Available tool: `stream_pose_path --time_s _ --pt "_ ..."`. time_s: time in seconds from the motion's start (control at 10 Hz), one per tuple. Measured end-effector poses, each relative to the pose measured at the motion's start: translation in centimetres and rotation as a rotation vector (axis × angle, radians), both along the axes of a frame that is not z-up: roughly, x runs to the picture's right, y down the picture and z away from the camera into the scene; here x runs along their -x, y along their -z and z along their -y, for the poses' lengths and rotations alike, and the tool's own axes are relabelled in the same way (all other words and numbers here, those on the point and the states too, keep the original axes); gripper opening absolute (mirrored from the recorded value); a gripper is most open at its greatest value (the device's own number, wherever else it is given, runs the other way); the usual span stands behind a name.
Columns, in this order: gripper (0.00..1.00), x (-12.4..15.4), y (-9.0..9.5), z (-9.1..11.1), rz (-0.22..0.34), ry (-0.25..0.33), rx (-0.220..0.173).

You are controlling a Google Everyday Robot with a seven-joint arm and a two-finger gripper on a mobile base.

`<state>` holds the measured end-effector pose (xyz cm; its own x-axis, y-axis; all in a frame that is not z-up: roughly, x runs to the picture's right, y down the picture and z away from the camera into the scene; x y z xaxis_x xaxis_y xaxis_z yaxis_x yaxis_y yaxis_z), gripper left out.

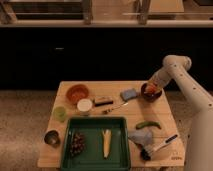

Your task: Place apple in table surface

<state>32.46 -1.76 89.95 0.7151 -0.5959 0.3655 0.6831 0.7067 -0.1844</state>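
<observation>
The apple [151, 90] is a small reddish-orange fruit sitting in a dark bowl [150, 96] at the back right of the light tan table surface [150, 112]. My gripper [153, 85] reaches down from the white arm on the right and is above the apple, higher than the bowl's rim. Part of the apple is hidden by the gripper.
A blue sponge [129, 94] lies left of the bowl. An orange bowl [77, 93], white cup [84, 105], green cup [60, 113] and metal cup [51, 137] stand at the left. A green tray [95, 120] holds grapes and corn. A green vegetable [148, 125], cloth [141, 136] and brush [157, 147] lie front right.
</observation>
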Motion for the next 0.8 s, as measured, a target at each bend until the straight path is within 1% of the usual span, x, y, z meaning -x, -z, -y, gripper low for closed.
stream_pose_path --time_s 0.3,0.5,0.8 --pt "0.00 0.1 0.8 0.2 0.012 0.033 -0.008" --pt "0.00 0.4 1.7 0.6 0.029 0.057 -0.015" --pt "0.00 1.1 3.0 0.8 0.053 0.087 -0.014"
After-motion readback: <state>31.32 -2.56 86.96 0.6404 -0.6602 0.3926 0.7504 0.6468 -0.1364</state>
